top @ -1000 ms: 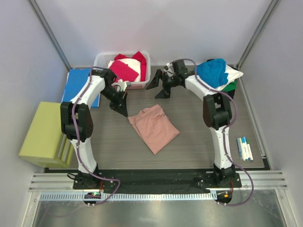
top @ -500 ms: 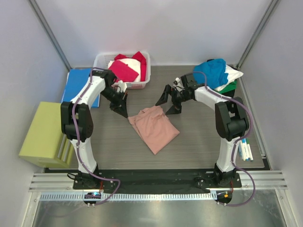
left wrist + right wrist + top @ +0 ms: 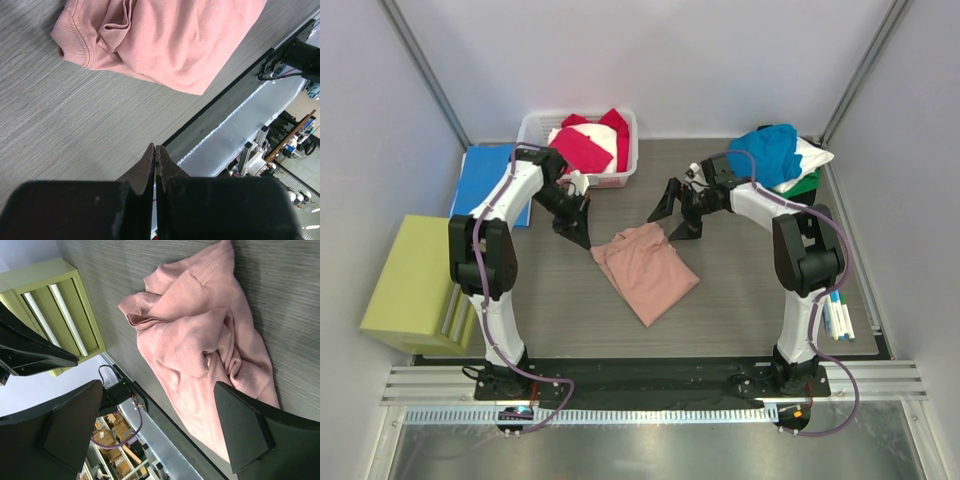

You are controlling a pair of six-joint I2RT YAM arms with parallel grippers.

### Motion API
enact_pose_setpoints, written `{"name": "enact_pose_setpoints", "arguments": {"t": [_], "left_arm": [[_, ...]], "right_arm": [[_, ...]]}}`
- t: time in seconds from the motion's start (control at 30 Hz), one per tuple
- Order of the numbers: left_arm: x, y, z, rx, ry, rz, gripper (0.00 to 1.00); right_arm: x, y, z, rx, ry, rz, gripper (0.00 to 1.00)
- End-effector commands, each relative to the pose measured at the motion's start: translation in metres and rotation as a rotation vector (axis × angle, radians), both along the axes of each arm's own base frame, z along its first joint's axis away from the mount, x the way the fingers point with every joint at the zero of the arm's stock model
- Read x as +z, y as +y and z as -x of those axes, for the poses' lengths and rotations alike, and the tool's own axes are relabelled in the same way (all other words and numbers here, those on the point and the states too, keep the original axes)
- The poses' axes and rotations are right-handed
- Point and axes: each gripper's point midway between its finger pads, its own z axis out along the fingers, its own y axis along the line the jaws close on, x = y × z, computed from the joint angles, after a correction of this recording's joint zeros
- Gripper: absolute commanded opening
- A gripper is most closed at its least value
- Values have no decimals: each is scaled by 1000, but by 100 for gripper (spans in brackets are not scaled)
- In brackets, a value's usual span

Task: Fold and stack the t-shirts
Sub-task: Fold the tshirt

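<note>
A crumpled dusty-pink t-shirt (image 3: 645, 268) lies in the middle of the table, its print hidden; it also shows as pink cloth (image 3: 165, 40) in the left wrist view and fills the right wrist view (image 3: 200, 350). My left gripper (image 3: 578, 235) is shut and empty, just left of the shirt's upper-left edge. Just above the shirt's top edge hovers my right gripper (image 3: 672, 212), jaws wide open with nothing between them. Magenta and white t-shirts (image 3: 585, 145) fill the basket. A teal-blue t-shirt (image 3: 770, 152) tops a pile with white and green ones at the back right.
A white basket (image 3: 626, 170) stands at the back centre-left. A flat blue folder (image 3: 485, 180) lies at the back left, a yellow-green box (image 3: 415, 285) at the table's left edge. Marker pens (image 3: 836, 315) lie near the right edge.
My right arm swung down and forward from beside the basket to just above the pink shirt's top edge, then edged back slightly, jaws open throughout. The left arm and the shirt stayed still.
</note>
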Motion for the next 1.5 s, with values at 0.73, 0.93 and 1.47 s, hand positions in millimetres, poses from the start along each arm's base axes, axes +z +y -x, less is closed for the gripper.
{"name": "enact_pose_setpoints", "arguments": {"t": [0.73, 0.93, 1.47], "left_arm": [[13, 0, 13, -7, 36, -2, 0], [11, 2, 15, -15, 37, -8, 0], [9, 2, 16, -16, 39, -8, 0]], "right_arm": [[-14, 54, -17, 87, -14, -37, 100], [5, 61, -25, 89, -44, -69, 100], [20, 100, -14, 138, -82, -166, 100]]}}
